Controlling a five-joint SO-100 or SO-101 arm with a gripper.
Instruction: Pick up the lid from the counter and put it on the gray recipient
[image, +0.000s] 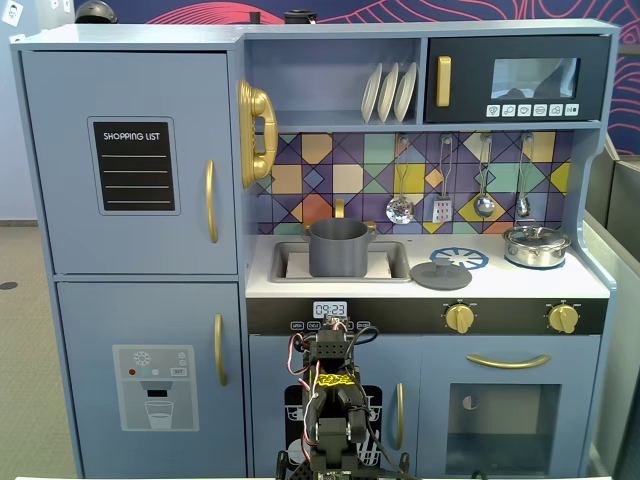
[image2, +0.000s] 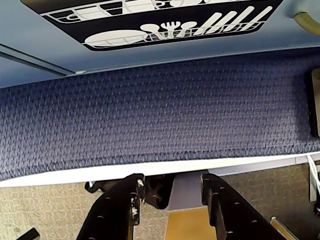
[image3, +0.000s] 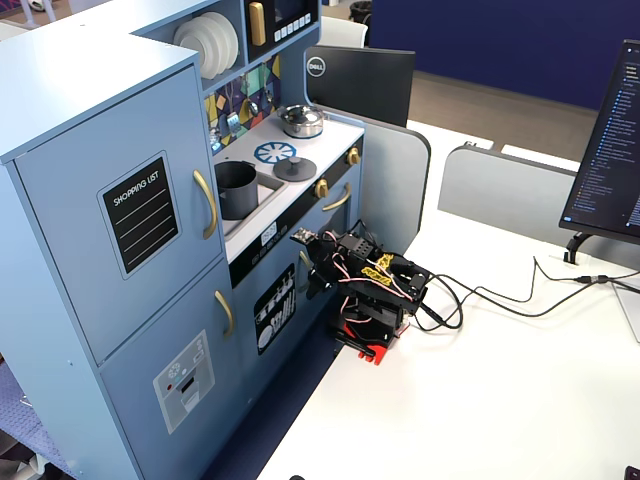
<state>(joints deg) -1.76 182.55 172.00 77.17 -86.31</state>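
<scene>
The dark-gray lid (image: 440, 275) lies flat on the white counter, right of the sink and just in front of the blue-white burner print (image: 459, 258). It also shows in the other fixed view (image3: 294, 169). The gray recipient (image: 338, 250) stands upright in the sink, uncovered, and shows in the other fixed view too (image3: 235, 190). My arm (image: 330, 400) is folded low in front of the kitchen, well below the counter. In the wrist view my gripper (image2: 172, 182) is open and empty, pointing down past the table edge at the blue carpet.
A shiny silver lidded pot (image: 536, 245) stands at the counter's right end. Utensils (image: 400, 208) hang on the tiled wall above the counter. Gold knobs (image: 459, 318) sit on the front panel. Cables (image3: 480, 300) trail across the white table behind the arm.
</scene>
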